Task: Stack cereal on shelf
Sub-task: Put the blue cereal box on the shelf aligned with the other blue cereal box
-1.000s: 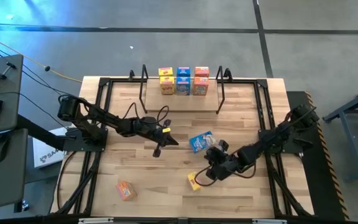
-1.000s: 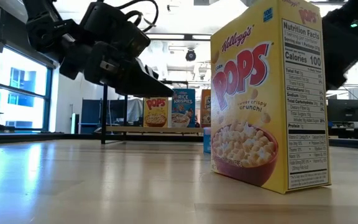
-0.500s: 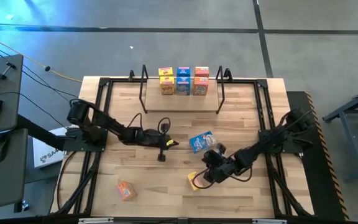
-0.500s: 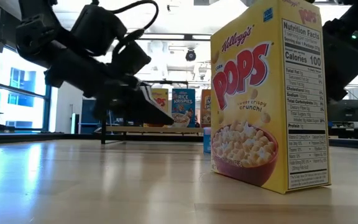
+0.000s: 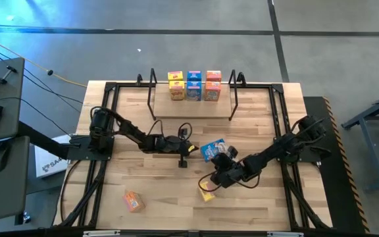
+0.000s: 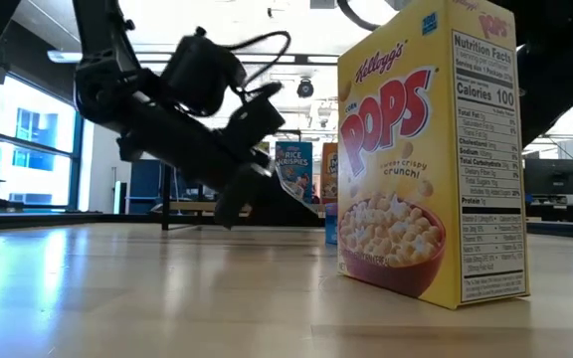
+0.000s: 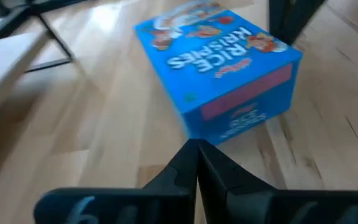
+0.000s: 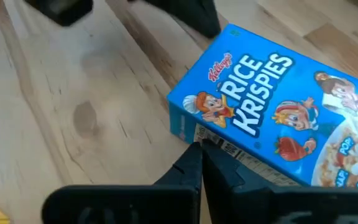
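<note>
In the high view, the shelf (image 5: 193, 108) stands at the upper middle of the counter (image 5: 143, 187), carrying 6 cereal boxes (image 5: 193, 85) in 3 short stacks: yellow at left, blue in the middle, orange at right. 3 more boxes are off the shelf. A blue Rice Krispies box (image 5: 212, 149) lies flat near the frame's centre, a yellow box (image 5: 205, 192) stands just below it, and an orange box (image 5: 133, 201) lies at the lower left.

The left gripper (image 5: 191, 150) reaches in from the left, its fingers pressed together, tip just beside the blue box's left edge; whether it touches cannot be told. The right gripper (image 5: 217, 159) comes from the right, fingers also together, its tip at the blue box's lower edge.

In each wrist view the paired fingers meet in a point right at the blue box (image 7: 219, 65) (image 8: 272, 124).

In the low view the yellow Corn Pops box (image 6: 428, 149) stands upright at right, large in the foreground, with the left arm's dark gripper (image 6: 229, 204) angled down at centre left.
</note>
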Motion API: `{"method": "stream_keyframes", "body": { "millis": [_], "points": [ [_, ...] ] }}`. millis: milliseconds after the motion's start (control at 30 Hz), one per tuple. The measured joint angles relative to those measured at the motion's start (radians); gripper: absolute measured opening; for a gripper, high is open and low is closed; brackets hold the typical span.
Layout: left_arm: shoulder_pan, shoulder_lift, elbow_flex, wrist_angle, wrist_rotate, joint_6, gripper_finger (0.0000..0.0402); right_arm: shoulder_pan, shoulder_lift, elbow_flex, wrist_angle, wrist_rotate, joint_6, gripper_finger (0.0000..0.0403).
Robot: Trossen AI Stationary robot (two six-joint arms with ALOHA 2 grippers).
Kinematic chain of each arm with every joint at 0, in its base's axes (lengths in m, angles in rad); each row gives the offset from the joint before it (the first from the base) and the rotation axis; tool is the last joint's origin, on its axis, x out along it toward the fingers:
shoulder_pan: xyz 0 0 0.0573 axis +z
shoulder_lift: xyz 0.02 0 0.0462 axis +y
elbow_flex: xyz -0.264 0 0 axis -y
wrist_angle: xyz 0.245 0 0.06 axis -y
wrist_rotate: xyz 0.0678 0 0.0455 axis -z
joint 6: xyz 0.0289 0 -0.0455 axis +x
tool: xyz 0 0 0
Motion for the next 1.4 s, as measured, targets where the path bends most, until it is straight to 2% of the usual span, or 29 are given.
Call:
{"method": "stream_keyframes", "body": {
  "millis": [167,367,433,567,633,700,833,1033,1400],
  "points": [
    [-0.002,0.019,0.024,0.004,0.053,0.019,0.0,-0.018,0.0,0.0,0.019,0.004,-0.026,0.0],
    [-0.001,0.019,0.032,0.007,0.057,0.037,0.0,-0.01,0.0,0.0,0.023,0.04,-0.037,0.0],
    [-0.001,0.017,0.032,0.004,0.029,0.038,0.0,-0.005,-0.002,0.0,0.022,0.049,-0.035,0.0],
    [0.009,-0.003,0.031,-0.022,-0.092,0.027,0.0,0.004,-0.003,0.0,0.018,0.027,-0.025,0.0],
    [0.033,-0.005,0.032,-0.013,-0.101,-0.007,0.0,0.004,-0.003,0.0,0.018,0.008,-0.02,0.0],
    [0.06,-0.003,0.031,-0.004,-0.07,-0.032,0.0,0.004,-0.003,0.0,0.019,-0.001,-0.02,0.0],
    [0.106,0.0,0.037,0.002,0.055,-0.074,0.0,-0.01,-0.003,0.0,0.02,-0.01,-0.022,0.0],
    [0.123,0.0,0.052,0.005,0.198,-0.06,0.0,-0.045,-0.002,0.0,0.025,-0.034,-0.045,0.0],
    [0.119,-0.004,0.052,-0.019,0.262,-0.062,0.0,-0.035,-0.001,-0.001,0.059,0.009,-0.078,0.0]
  ]
}}
